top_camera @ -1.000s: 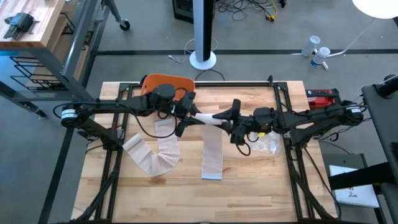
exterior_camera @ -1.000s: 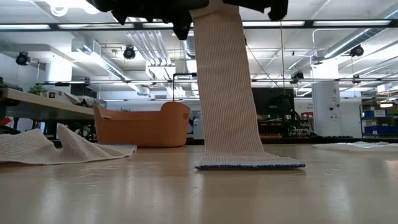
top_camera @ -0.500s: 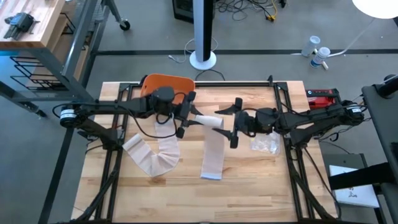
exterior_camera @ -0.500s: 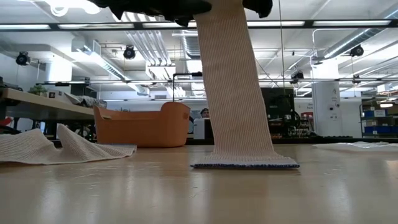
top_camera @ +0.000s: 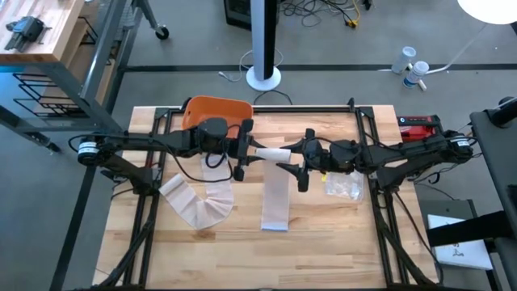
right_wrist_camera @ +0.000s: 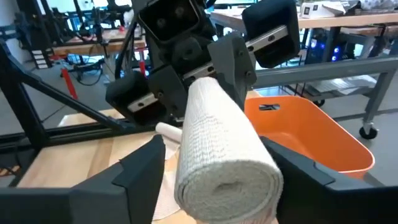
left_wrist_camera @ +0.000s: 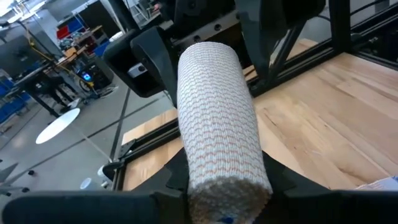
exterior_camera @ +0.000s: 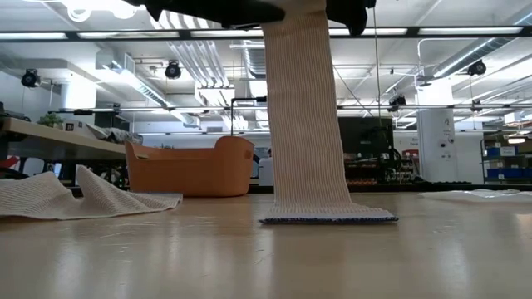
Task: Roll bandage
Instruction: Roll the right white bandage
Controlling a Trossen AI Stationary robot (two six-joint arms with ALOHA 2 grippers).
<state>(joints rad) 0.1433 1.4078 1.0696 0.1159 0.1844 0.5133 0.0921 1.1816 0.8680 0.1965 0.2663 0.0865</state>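
- A rolled bandage (right_wrist_camera: 217, 146) of white ribbed cloth fills the middle, its spiral end facing the camera.
- The right gripper (right_wrist_camera: 214, 177) has a dark finger on each side of the roll.
- The left gripper (right_wrist_camera: 202, 78) clamps the roll's far end.
- An orange bin (right_wrist_camera: 311, 134) sits behind, on the wooden table (right_wrist_camera: 74, 137).

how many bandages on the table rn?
2: one bandage held as a roll between the left gripper and right gripper, its tail hanging down to the table; one loose bandage lying near the left side.
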